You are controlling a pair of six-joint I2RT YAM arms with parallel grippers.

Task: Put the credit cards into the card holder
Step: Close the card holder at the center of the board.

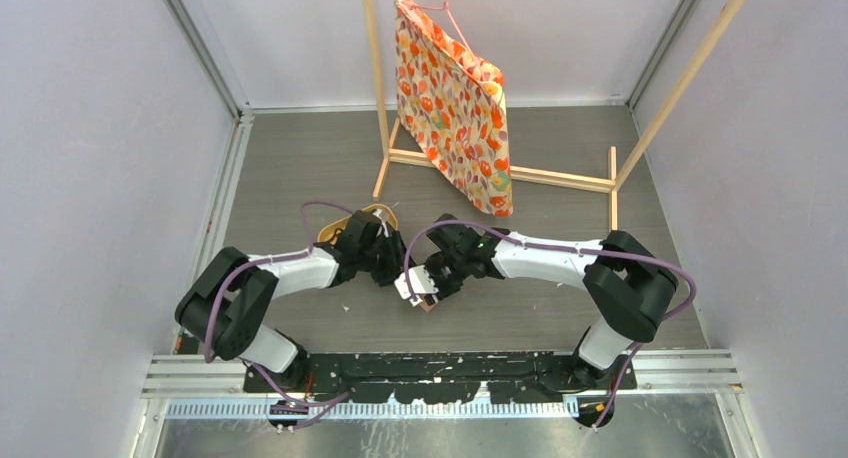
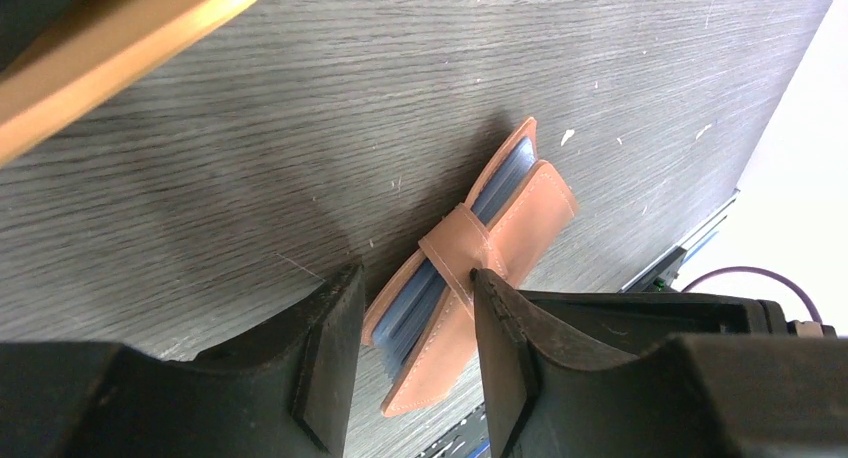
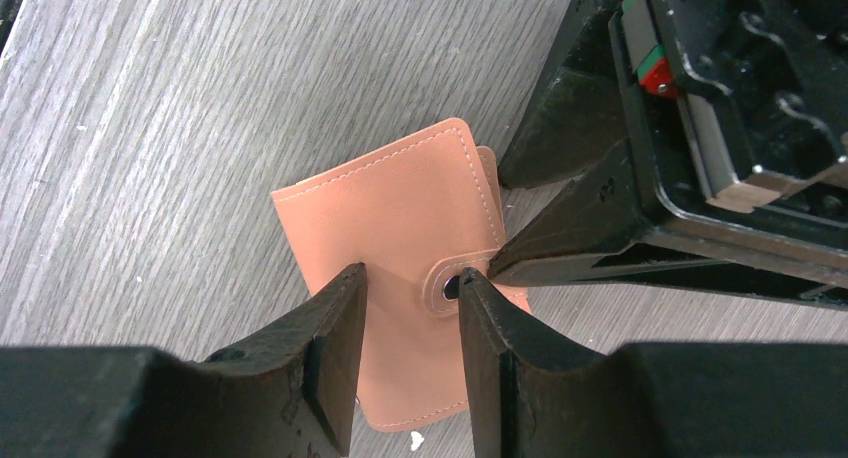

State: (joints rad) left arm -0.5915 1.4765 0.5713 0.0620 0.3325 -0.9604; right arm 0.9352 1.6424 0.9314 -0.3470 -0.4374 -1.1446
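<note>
The card holder (image 3: 390, 208) is a salmon-brown leather wallet lying on the grey table, folded shut with its snap tab across it. In the left wrist view it (image 2: 520, 218) shows grey-blue slots along its open edge. In the top view only its corner (image 1: 430, 303) shows, below the two grippers. My left gripper (image 2: 415, 278) is open and straddles the holder, one finger against the tab. My right gripper (image 3: 412, 273) grips the holder beside the snap. The left gripper's fingertip (image 3: 560, 248) reaches the tab. No loose credit cards are in view.
An oval yellow-rimmed wooden tray (image 1: 372, 216) lies just behind the left gripper and also shows in the left wrist view (image 2: 110, 48). A floral bag (image 1: 450, 98) hangs on a wooden rack (image 1: 560, 178) at the back. The table's near edge (image 2: 700, 238) is close to the holder.
</note>
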